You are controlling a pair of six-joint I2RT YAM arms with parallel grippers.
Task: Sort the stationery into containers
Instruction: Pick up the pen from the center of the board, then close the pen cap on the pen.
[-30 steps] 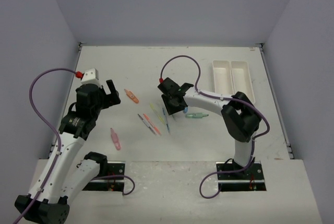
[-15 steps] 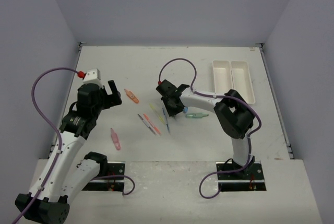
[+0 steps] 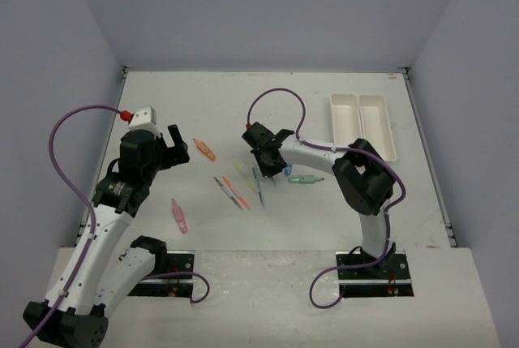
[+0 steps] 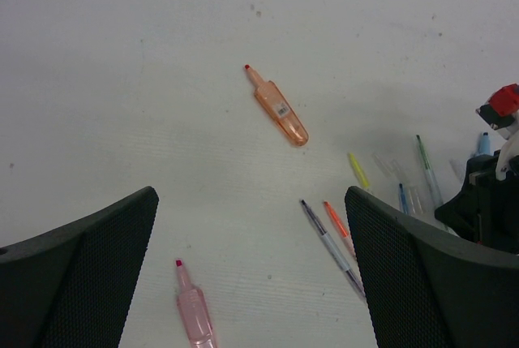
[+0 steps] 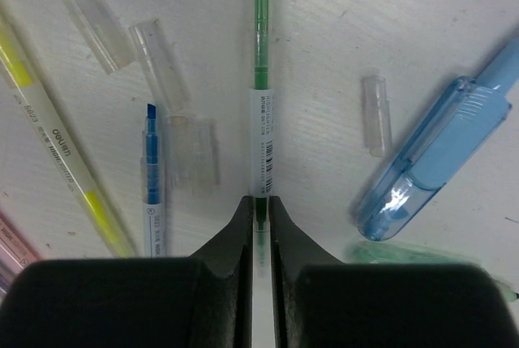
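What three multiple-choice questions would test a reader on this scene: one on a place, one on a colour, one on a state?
1. Where do the two white trays lie on the table? A) near left corner B) far right side C) between the arm bases
2. Which colour is the pen that the right hand pinches? A) green B) pink C) orange
3. How does the left hand stand? A) shut B) out of view C) wide open

1 B: the top view shows them side by side at the far right.
2 A: a thin green barrel sits between the shut fingers.
3 C: its fingers stand far apart, holding nothing.
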